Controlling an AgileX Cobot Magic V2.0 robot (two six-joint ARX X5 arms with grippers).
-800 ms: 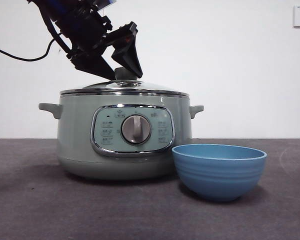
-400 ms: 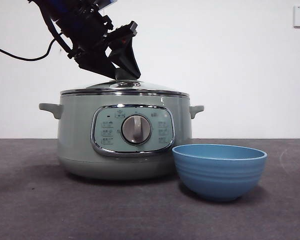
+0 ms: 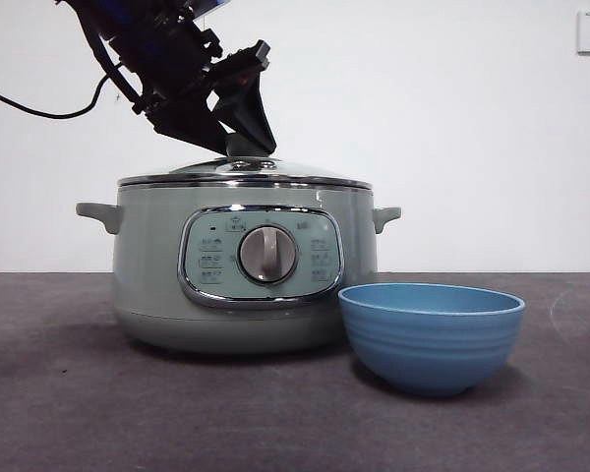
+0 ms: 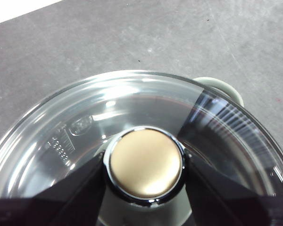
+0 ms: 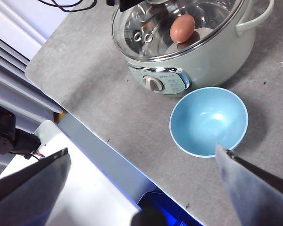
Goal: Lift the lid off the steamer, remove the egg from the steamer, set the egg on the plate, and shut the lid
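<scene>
Lidded steamer (image 3: pixel 167 285) holds egg (image 5: pixel 182 28); plate (image 3: pixel 431 336) beside.

From the front we're looking level across the counter (image 3: pixel 79 413), low and close, facing the steamer (image 3: pixel 244 265) dial-on with the plate (image 3: pixel 431 334) just before it. From the left wrist we're looking straight down, very near, onto the lid (image 4: pixel 132 113) and its knob (image 4: pixel 146 162). From the right wrist we're looking down from high and far; it's sharing steamer (image 5: pixel 203 56) and plate (image 5: pixel 208 121) with the front view, and the lid (image 5: pixel 146 23) with the left wrist view.
</scene>
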